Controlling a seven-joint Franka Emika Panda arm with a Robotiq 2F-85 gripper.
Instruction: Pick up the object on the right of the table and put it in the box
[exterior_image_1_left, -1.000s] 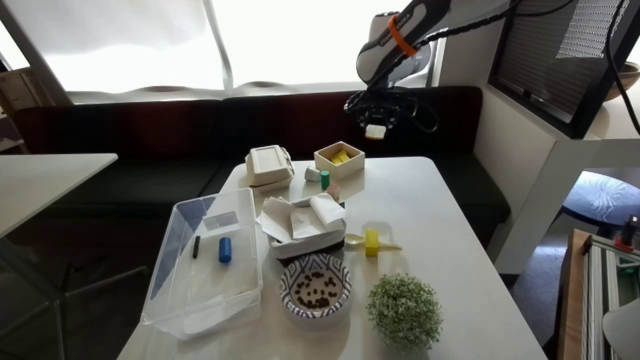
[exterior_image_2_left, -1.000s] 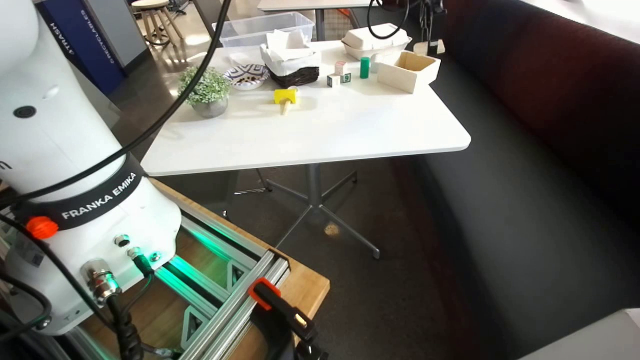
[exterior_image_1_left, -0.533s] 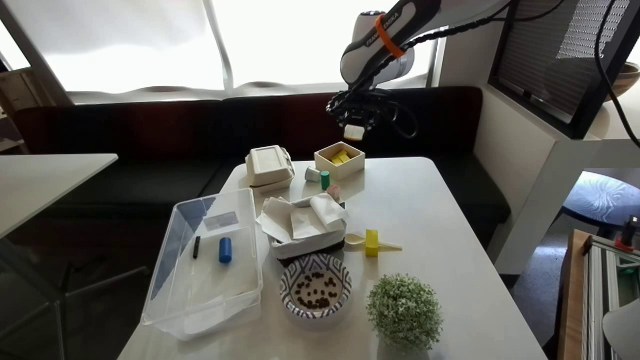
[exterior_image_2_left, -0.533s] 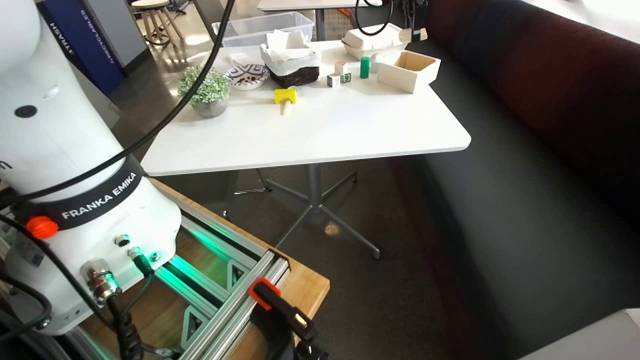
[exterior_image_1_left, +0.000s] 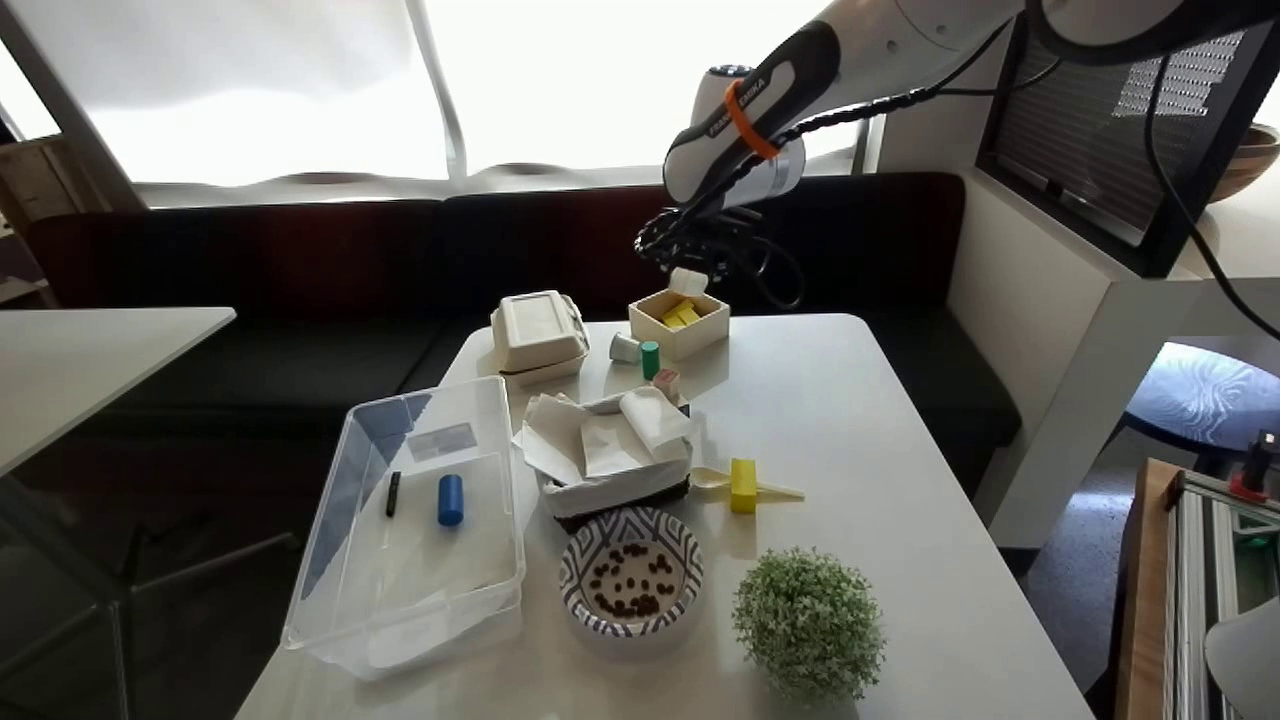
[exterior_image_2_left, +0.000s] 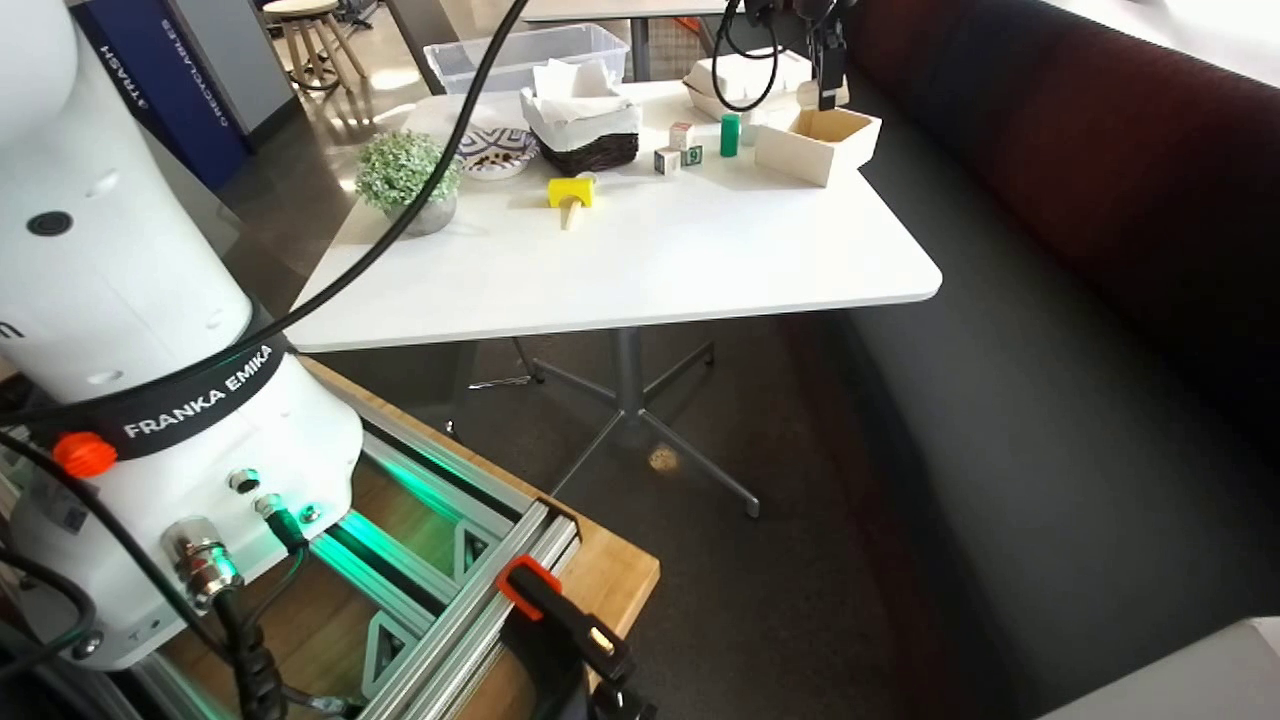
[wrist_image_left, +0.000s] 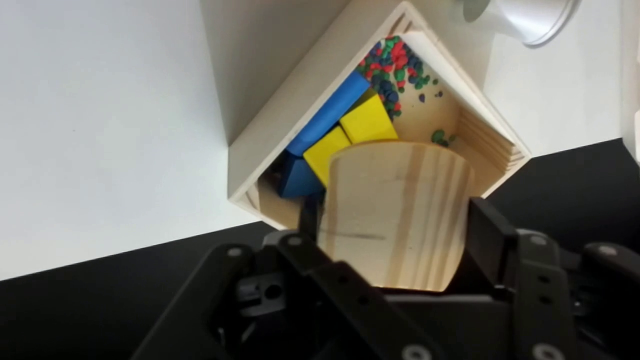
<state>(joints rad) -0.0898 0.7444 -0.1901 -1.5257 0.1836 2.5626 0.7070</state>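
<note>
The box (exterior_image_1_left: 703, 338) is small, square and cream-white, at the table's far end; it also shows in an exterior view (exterior_image_2_left: 795, 160) and in the wrist view (wrist_image_left: 280, 122). It holds yellow and blue blocks and small red, green and blue bits. My gripper (exterior_image_1_left: 705, 262) is shut on a pale wooden block (wrist_image_left: 395, 215) with a rounded edge, which also shows in an exterior view (exterior_image_1_left: 688, 281). The block is over the box's back part, close to rim height; I cannot tell if it dips inside. The tiny dark-brownish object is hidden or out of view.
Beside the box are a white cup (exterior_image_1_left: 624, 348), a green cylinder (exterior_image_1_left: 651, 360) and a white takeaway container (exterior_image_1_left: 540, 335). A paper-lined basket (exterior_image_1_left: 615, 490), clear bin (exterior_image_1_left: 400, 600), patterned bowl (exterior_image_1_left: 575, 600), yellow block (exterior_image_1_left: 743, 486) on a spoon and plant (exterior_image_1_left: 810, 625) stand nearer.
My gripper, holding the wooden block, has moved leftward in both exterior views and then down to the box. The things on the table have not moved.
</note>
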